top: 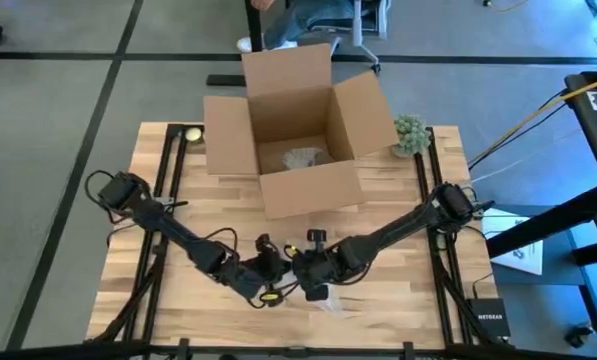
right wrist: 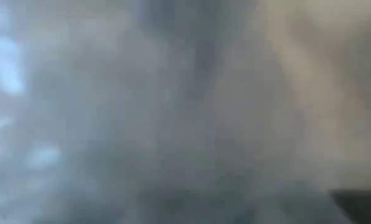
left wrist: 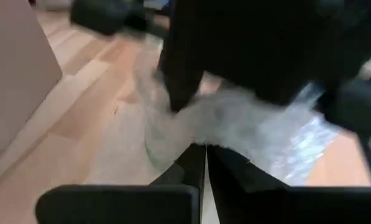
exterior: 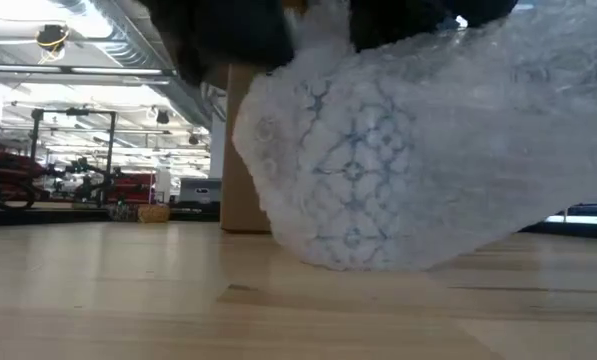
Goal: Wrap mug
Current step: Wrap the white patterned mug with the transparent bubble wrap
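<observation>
At table's near edge you see both grippers meet | left gripper [left wrist: 204,155] pinched on bubble wrap [exterior: 418,160] | right gripper [top: 313,285] fingers unreadable

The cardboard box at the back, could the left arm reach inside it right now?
Probably not right away. The left tool is down at the table's near edge, its fingers shut on the bubble wrap beside the right tool. The cardboard box stands open, with bare table between.

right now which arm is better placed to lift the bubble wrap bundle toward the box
Probably the left: the left gripper looks pinched on the bubble wrap. The right gripper crowds it, grip unclear.
</observation>
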{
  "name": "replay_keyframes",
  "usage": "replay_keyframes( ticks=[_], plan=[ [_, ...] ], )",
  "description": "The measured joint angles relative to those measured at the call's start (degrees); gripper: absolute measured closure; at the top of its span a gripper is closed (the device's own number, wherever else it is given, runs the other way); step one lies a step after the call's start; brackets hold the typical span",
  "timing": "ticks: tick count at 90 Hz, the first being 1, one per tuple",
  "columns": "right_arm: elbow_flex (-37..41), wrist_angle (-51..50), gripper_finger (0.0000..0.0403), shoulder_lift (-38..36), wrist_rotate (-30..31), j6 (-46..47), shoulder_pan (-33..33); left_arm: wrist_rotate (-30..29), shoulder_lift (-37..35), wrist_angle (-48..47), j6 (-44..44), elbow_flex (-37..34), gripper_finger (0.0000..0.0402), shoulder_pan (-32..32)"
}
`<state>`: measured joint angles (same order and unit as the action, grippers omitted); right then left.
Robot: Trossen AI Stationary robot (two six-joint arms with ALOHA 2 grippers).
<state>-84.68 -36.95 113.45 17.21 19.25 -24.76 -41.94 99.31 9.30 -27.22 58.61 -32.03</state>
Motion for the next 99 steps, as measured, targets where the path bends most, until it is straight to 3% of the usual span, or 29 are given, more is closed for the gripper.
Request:
replay_keyframes(
  ticks=[20, 52, 74, 99],
  plan=[
    [0.04, 0.23, 0.0402, 0.00, 0.00, -0.20, 0.01, 1.82, 3.14, 5.11, -1.17, 0.11, 0.0402, 2.18],
    [-0.05, -0.20, 0.0402, -0.11, -0.54, -0.24, 0.01, 1.53, 6.53, 5.55, -1.47, 0.31, 0.0402, 2.99],
    [-8.04, -14.73, 0.0402, -0.33, -0.55, -0.14, -0.06, 1.47, 6.60, 5.27, -1.27, 0.33, 0.0402, 2.73],
    [-16.06, -23.82, 0.0402, -1.80, -0.17, -1.24, -4.14, 1.51, 6.62, 5.05, -1.09, 0.33, 0.0402, 2.71]
  ],
)
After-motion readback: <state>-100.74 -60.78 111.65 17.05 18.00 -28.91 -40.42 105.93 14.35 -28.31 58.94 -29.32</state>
